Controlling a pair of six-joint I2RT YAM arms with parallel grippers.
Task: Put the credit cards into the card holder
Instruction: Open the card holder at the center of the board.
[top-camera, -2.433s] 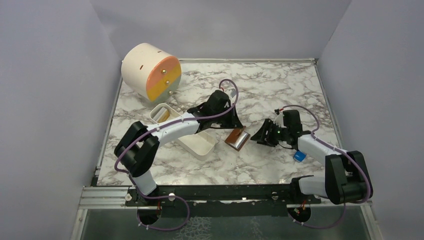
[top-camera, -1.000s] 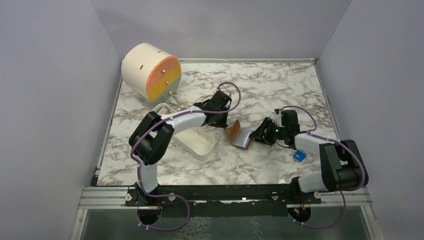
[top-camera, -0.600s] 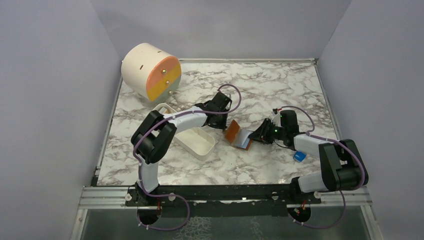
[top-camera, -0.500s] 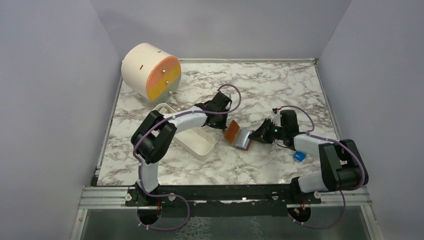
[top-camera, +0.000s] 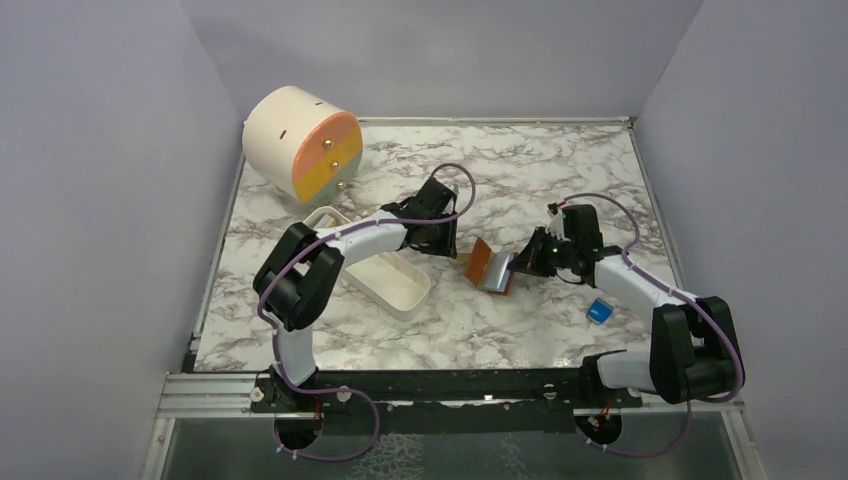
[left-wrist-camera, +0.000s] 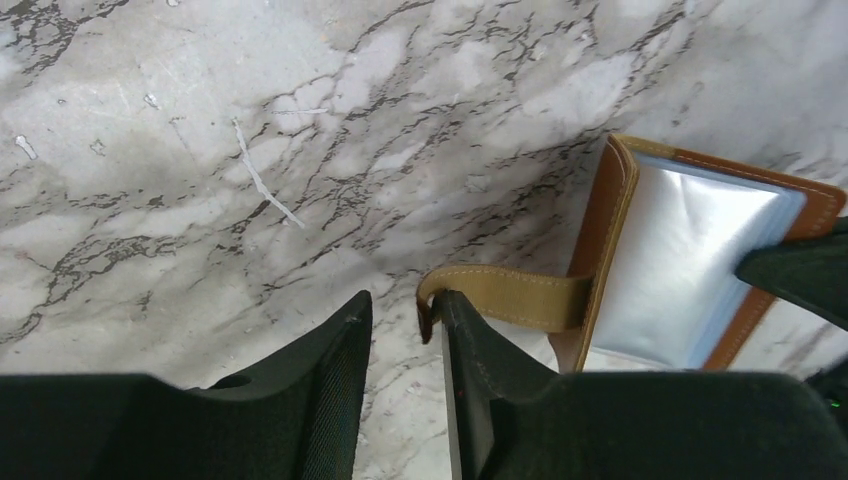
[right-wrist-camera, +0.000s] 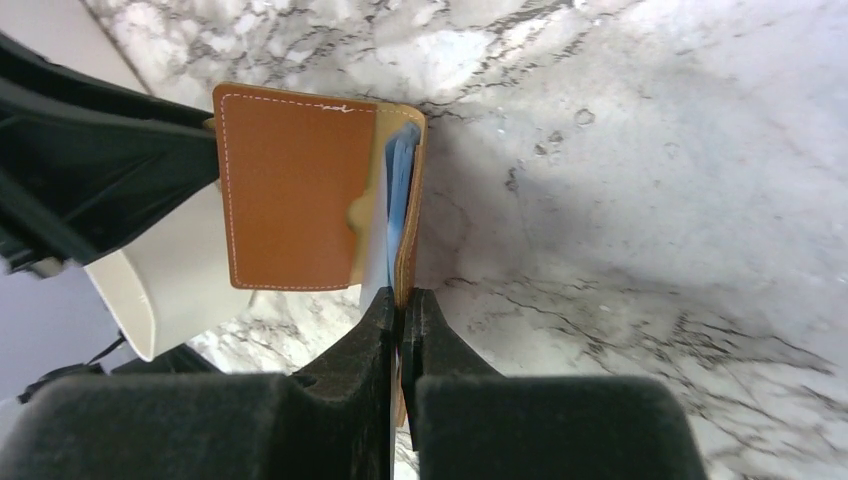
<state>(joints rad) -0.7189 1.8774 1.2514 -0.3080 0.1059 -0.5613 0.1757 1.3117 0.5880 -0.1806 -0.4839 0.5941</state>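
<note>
The brown card holder (top-camera: 488, 268) stands half open on the marble between the two arms, its pale blue pockets (left-wrist-camera: 690, 260) showing in the left wrist view. My right gripper (right-wrist-camera: 400, 310) is shut on the edge of one brown flap (right-wrist-camera: 290, 190), holding it up. My left gripper (left-wrist-camera: 405, 320) is open just left of the holder, with nothing between its fingers. The holder's tan snap tab (left-wrist-camera: 505, 295) curls over the tip of the right-hand finger (left-wrist-camera: 462, 340). The credit cards are out of view.
A white oblong tray (top-camera: 392, 280) lies under the left arm, close to the holder. A small blue block (top-camera: 599, 311) sits by the right arm. A cream cylinder with an orange and yellow face (top-camera: 300, 142) stands at the back left.
My left gripper has opened and let go of the tab. My right gripper has shut on the holder's flap and drawn back slightly to the right with it.
</note>
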